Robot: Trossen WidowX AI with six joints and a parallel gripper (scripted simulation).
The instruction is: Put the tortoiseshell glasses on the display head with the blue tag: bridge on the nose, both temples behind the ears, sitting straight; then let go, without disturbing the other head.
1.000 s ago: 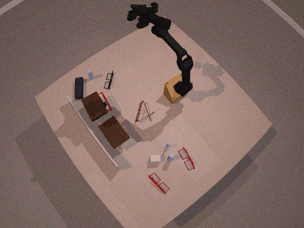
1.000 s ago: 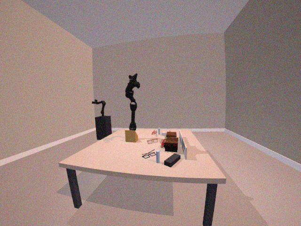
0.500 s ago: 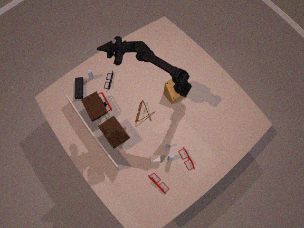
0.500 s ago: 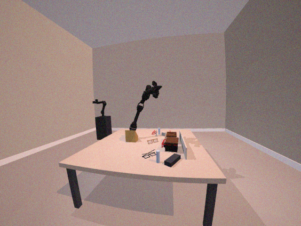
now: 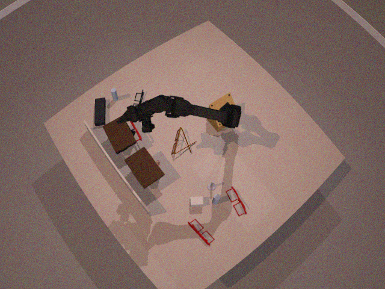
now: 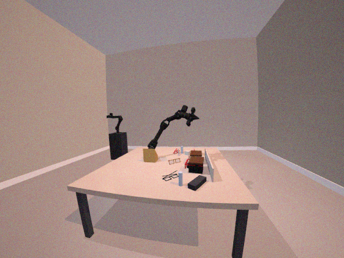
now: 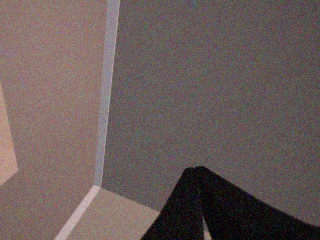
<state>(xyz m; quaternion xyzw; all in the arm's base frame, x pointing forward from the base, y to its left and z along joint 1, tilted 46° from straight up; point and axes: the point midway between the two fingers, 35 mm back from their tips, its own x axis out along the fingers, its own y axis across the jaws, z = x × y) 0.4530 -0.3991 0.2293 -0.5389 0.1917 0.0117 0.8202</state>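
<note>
The tortoiseshell glasses [image 5: 181,127] [image 6: 173,161] lie on the table with temples spread and crossing, between the wooden block and the two heads. One brown-topped head [image 5: 120,135] [image 6: 195,160] has a dark body and red glasses at its front. The other brown-topped head [image 5: 144,167] [image 6: 195,152] has bare-looking front, mostly hidden from above. No blue tag can be made out on either. My gripper [image 5: 119,121] [image 6: 198,118] [image 7: 194,175] is shut and empty, high in the air, appearing over the dark-bodied head from above, away from the tortoiseshell glasses.
A thin upright panel [image 5: 115,166] [image 6: 209,166] stands behind the heads. A black case [image 5: 100,111] [image 6: 197,182], a blue cylinder [image 5: 114,94] [image 6: 180,178] and black glasses lie near the dark-bodied head. Two red glasses, a white box [image 5: 196,201] and another cylinder [image 5: 216,198] are farther off.
</note>
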